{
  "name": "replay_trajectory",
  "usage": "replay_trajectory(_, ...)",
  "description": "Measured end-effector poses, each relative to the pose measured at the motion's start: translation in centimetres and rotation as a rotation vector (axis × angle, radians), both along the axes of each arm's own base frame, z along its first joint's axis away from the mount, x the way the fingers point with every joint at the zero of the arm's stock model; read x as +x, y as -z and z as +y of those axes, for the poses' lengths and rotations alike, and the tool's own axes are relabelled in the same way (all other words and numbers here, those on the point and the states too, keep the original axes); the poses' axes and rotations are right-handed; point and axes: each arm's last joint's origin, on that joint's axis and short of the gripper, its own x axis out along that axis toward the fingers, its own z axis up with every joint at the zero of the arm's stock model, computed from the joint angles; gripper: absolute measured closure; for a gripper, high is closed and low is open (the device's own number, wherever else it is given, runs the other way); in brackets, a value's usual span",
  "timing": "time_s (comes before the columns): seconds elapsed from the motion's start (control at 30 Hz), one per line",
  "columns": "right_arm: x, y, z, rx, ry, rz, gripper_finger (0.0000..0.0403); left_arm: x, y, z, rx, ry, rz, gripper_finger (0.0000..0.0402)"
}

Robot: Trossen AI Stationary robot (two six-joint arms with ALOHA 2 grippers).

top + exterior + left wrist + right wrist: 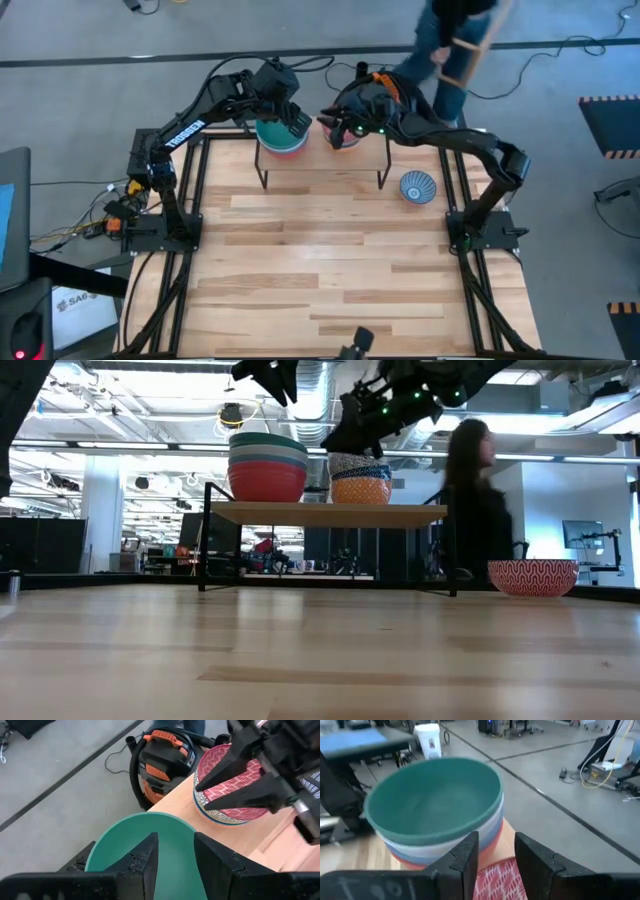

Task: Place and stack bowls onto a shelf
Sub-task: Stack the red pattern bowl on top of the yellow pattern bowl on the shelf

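- Two stacks of bowls stand on the shelf (pixel 325 513): a plain-coloured stack (pixel 267 466) with the teal-green bowl (pixel 434 800) on top, and a patterned stack (pixel 360 480) beside it, topped by a pink-red patterned bowl (pixel 231 787).
- Sorting appears deliberate: nesting bowls of similar size saves room on the small plank, and the two stacks sit apart without touching.
- One red-patterned bowl (pixel 532 576) rests on the desk (pixel 330 270), well apart from the shelf. The high view shows a blue-and-white interior at that spot (pixel 418 186); probably the same bowl, not yet shelved.
- Left gripper (pixel 175 855): above the teal-green bowl, fingers partly open with the bowl's interior showing between them. No hold is evident; contact with the rim cannot be confirmed.
- Right gripper (pixel 496 856): over the pink-red patterned bowl, fingers partly apart. From the left wrist view both its fingers are over that bowl's interior, with no rim between them; I judge it is not gripping the bowl.
- A person (pixel 478 500) stands behind the desk, clear of both arms.
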Motion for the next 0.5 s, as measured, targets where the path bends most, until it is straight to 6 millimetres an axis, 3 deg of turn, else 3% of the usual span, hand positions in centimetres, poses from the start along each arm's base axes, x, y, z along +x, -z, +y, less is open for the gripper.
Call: replay_trajectory(0.5, -1.6, 0.8, -1.5, 0.038, 0.12, 0.115, 0.0251, -0.2, 0.2, -0.1, -0.006, -0.008, 0.028, 0.029)
